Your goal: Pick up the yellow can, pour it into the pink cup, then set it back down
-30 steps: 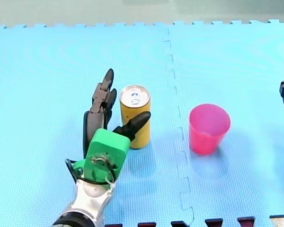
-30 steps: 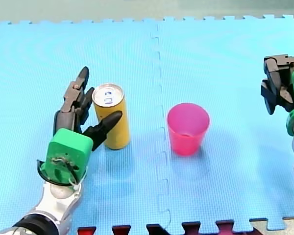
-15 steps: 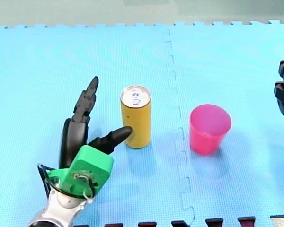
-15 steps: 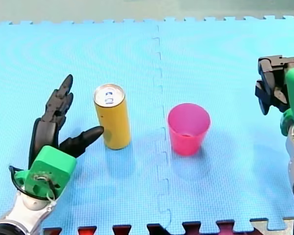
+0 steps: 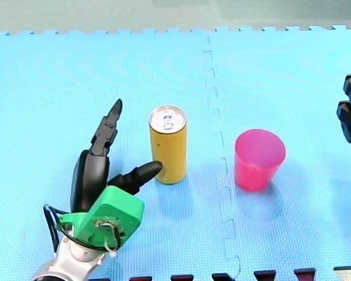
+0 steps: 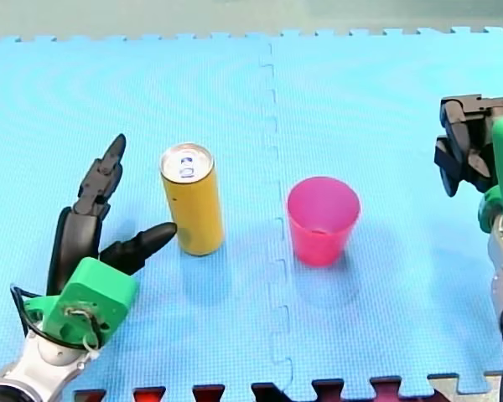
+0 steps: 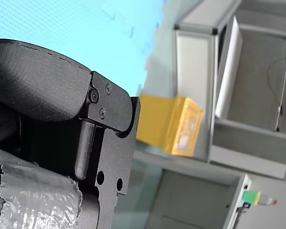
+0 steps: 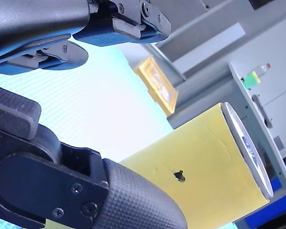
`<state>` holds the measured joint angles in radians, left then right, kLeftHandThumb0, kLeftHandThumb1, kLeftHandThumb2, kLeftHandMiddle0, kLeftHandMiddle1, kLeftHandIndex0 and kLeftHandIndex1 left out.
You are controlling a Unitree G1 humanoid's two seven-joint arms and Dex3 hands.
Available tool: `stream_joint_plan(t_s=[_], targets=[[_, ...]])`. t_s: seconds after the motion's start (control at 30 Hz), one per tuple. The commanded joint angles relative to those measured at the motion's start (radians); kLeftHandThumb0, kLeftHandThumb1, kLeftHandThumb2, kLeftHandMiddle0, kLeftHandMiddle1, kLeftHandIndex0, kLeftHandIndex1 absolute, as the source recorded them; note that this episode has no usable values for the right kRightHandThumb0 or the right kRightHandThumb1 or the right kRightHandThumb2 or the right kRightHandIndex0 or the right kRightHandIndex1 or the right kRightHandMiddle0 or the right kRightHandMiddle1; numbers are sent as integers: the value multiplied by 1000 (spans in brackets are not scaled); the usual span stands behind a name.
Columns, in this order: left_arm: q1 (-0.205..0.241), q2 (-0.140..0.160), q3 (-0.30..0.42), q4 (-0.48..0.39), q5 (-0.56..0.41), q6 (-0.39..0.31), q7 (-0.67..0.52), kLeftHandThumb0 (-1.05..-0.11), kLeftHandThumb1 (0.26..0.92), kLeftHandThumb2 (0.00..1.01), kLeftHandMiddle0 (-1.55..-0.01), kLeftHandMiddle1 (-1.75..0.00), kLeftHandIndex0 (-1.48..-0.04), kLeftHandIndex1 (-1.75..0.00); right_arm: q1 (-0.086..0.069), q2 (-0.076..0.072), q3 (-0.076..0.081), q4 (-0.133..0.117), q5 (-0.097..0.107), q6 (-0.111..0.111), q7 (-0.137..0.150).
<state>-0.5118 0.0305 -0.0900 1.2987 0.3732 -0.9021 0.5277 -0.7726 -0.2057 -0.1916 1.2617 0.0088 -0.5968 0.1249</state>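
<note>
The yellow can (image 5: 168, 144) stands upright on the blue foam mat (image 5: 105, 76), left of centre, its silver top up. The pink cup (image 5: 259, 159) stands upright to its right, a short gap between them. My left hand (image 5: 111, 158) is on the near-left side of the can, holding nothing; its thumb tip (image 5: 149, 170) lies close to the can's base, and I cannot tell if it touches. The second wrist view shows the can (image 8: 205, 162) close beyond the dark fingers (image 8: 86, 186). My right hand (image 6: 465, 155) hangs at the far right, open, away from the cup.
The mat's jigsaw seam (image 5: 219, 146) runs front to back between can and cup. Its toothed front edge (image 5: 222, 275) is near me. Beyond the mat, the first wrist view shows grey cabinets (image 7: 214, 95) and a yellow box (image 7: 174, 126).
My left hand has let go of the can and drawn back toward the near left. The can stays upright in place. The right hand has barely moved.
</note>
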Motion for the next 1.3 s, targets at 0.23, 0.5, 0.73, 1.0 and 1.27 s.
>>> stream_joint_plan(t_s=[0.23, 0.5, 0.73, 1.0, 1.27], targets=[[-12, 12, -2, -2, -9, 4, -8, -1048, 921, 56, -312, -2, -229, -1, 1, -5, 2, 1, -6, -2, -13], [-22, 9, -1, -1, -14, 4, -28, -1048, 921, 69, -313, -2, -224, 0, 0, -6, -3, 9, -4, -1, -5], [-26, -4, 19, -2, -56, -5, -87, -1048, 921, 70, -312, -1, -218, 0, 0, -11, 3, 6, -16, 1, -18], [-29, -21, 48, -8, -109, -18, -159, -1048, 916, 44, -311, 0, -214, 0, -1, -12, 2, 2, -12, 3, -15], [-34, -28, 57, -7, -120, -25, -181, -1048, 916, 28, -303, 0, -213, 0, 1, -16, 3, 1, -14, 7, -16]])
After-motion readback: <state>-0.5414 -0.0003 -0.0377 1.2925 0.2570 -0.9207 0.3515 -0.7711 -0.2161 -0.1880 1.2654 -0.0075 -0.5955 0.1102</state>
